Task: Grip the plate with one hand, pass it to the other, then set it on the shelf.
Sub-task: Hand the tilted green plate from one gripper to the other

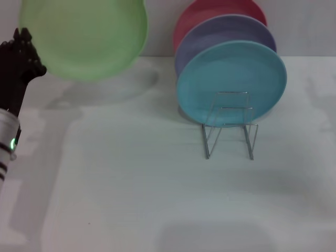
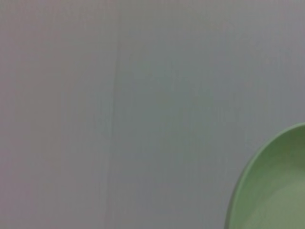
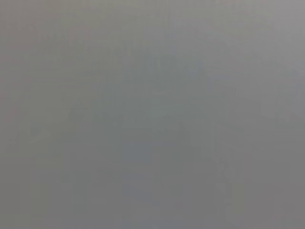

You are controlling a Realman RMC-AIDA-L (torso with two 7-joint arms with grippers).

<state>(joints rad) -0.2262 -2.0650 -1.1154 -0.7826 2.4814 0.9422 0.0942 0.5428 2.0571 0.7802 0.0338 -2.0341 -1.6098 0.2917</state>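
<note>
The desk (image 1: 157,199) carries a wire shelf (image 1: 229,126) near its far edge, with three plates in it. The green plate (image 1: 84,37) is lifted over the far left corner. The left gripper (image 1: 23,50) holds its left rim with clamped jaws. The right gripper is hidden, so the handover gap is unclear.

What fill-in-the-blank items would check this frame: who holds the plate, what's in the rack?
1. The light green plate is held off the table by the ____ pincer.
2. The front plate in the wire rack is ____ in colour.
3. The rack holds ____ plates.

Missing words: left; turquoise-blue; three
</note>
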